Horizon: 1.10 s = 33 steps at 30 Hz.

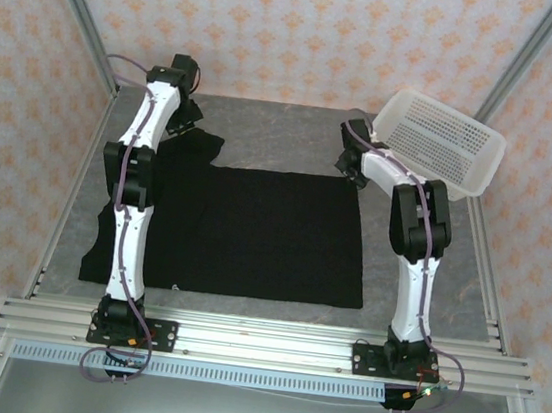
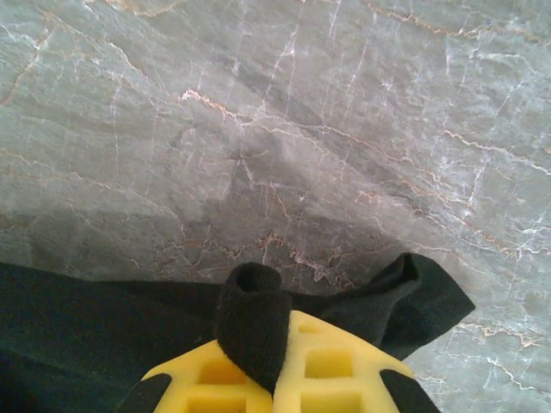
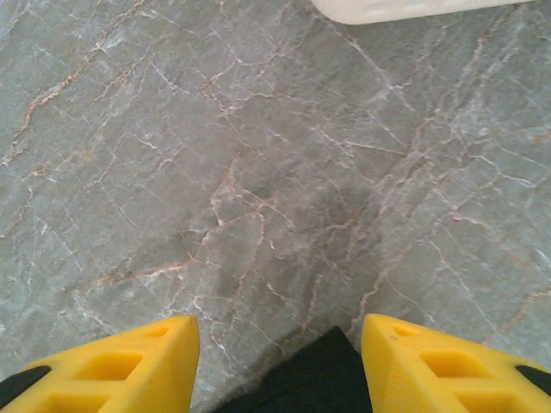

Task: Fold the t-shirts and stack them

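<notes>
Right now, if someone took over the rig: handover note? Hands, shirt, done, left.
Left hand: shut on a pinch of the shirt at its far-left corner.
Right hand: open, low over the table, with the shirt's far-right corner just inside the open jaws, not gripped.
Shirt: spread on the table between the arms, plain black side up. The basket sits at the far-right edge, apart from the shirt.
Done: far-left corner gripped. No fold that I can make out.
Left: close the right hand on its corner, then fold and stack.
</notes>
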Each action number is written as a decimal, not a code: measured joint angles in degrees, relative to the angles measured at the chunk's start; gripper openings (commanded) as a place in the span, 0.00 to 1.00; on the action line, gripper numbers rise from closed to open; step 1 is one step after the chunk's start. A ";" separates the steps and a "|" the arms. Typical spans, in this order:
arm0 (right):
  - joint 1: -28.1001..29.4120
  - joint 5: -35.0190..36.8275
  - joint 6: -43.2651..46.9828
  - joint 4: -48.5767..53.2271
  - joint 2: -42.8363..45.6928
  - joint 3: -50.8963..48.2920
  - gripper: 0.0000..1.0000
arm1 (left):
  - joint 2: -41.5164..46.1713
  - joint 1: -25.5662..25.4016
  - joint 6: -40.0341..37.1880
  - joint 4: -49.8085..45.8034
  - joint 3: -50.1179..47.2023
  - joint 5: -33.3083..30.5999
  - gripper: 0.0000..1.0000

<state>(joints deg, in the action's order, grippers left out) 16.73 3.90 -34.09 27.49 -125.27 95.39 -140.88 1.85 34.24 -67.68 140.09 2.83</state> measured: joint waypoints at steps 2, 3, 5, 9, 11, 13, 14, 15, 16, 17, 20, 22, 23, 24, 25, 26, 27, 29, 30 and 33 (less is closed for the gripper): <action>0.15 0.02 -0.28 0.35 -0.48 0.09 0.51 | 0.00 0.00 -0.20 0.02 -0.02 0.02 0.00; 0.28 0.04 -0.50 0.76 -0.72 0.09 0.51 | 0.00 0.02 -0.28 0.00 -0.02 0.02 0.00; 0.61 0.33 -1.22 1.92 -1.05 0.04 0.51 | 0.00 0.00 -0.28 0.00 -0.02 0.02 0.00; 1.14 1.33 -2.10 3.30 -1.31 -0.35 0.49 | 0.00 0.00 -0.26 0.00 -0.02 0.02 0.00; 1.22 1.92 -2.05 3.87 -1.62 0.04 0.45 | 0.00 0.00 -0.26 0.00 -0.02 0.02 0.00; 1.22 2.36 -2.05 5.14 -2.16 0.94 0.39 | 0.04 0.00 -0.28 0.00 -0.02 0.02 0.00; 1.22 2.58 -2.05 5.77 -2.40 1.40 0.35 | 0.07 0.00 -0.28 0.00 -0.02 0.00 0.00; 1.22 2.80 -1.99 6.75 -2.75 2.01 0.32 | 0.11 0.00 -0.28 0.00 -0.02 0.00 0.00; 1.16 3.02 -1.88 7.69 -3.06 2.62 0.29 | 0.15 0.00 -0.28 0.00 -0.02 0.00 0.00; 1.11 3.15 -1.90 8.31 -3.26 3.17 0.24 | 0.15 0.00 -0.28 -0.02 -0.02 0.00 0.00; 1.07 3.17 -1.53 8.76 -3.67 4.00 0.06 | 0.39 0.00 -0.31 0.00 -0.07 0.00 0.00; 1.11 3.32 -1.25 8.83 -3.72 4.17 0.00 | 0.76 0.00 -0.50 0.04 -0.37 0.37 0.00; 1.11 3.45 -1.03 8.87 -3.72 4.22 0.00 | 1.03 0.00 -0.72 0.04 -0.68 0.81 0.00; 1.11 3.56 -1.05 8.94 -3.69 4.22 0.00 | 1.38 0.00 -0.98 0.07 -1.03 1.31 0.00; 1.11 3.87 -0.98 9.09 -3.67 4.26 0.00 | 1.77 0.00 -1.22 0.24 -1.51 1.79 0.00; 1.07 4.09 -0.79 9.31 -3.67 4.33 0.00 | 2.23 0.00 -1.38 0.42 -1.97 2.40 0.00; 1.03 4.37 -0.66 9.66 -3.67 4.55 0.00 | 2.91 0.00 -1.44 0.83 -2.67 3.02 0.00; 0.79 5.44 -0.37 10.99 -3.67 5.05 0.00 | 4.11 0.00 -1.60 1.49 -3.67 4.15 0.00; 0.39 5.90 -0.28 11.76 -3.65 5.38 0.00 | 4.61 0.00 -1.66 1.68 -3.87 4.57 0.00; -1.14 7.17 0.17 13.44 -3.23 5.86 0.00 | 5.79 0.00 -1.68 2.78 -3.89 6.05 0.00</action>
<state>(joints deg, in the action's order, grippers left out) 15.59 11.07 -33.91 40.93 -128.51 101.25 -135.09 1.85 32.56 -64.90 136.20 8.88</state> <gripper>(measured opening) 0.039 0.050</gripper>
